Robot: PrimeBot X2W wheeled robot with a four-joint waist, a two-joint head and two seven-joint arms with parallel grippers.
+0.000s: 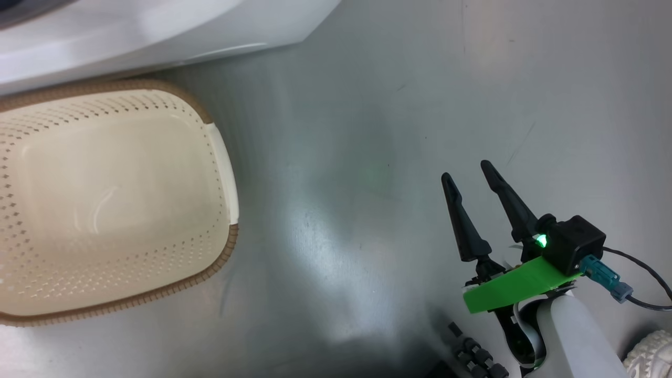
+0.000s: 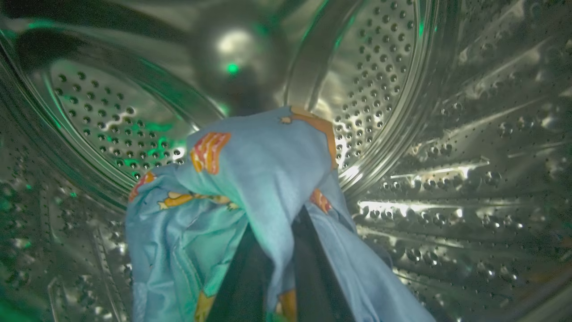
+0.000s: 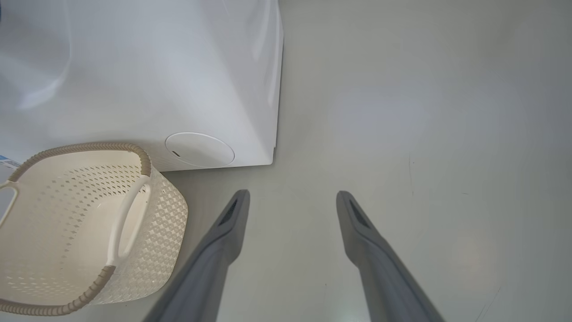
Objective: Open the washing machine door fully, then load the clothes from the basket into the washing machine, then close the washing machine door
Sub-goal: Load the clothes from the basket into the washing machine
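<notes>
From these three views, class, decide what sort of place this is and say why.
Probably a laundry area: a big white washing machine with a perforated steel drum, and a cream perforated plastic basket beside it.

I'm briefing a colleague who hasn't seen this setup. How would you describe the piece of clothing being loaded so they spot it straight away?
Start at the white washing machine and look into its perforated steel drum. There the left gripper pinches the clothes, one draped piece of fabric. Against the shiny metal it stands out: soft, light blue, with orange-brown cartoon prints.
</notes>
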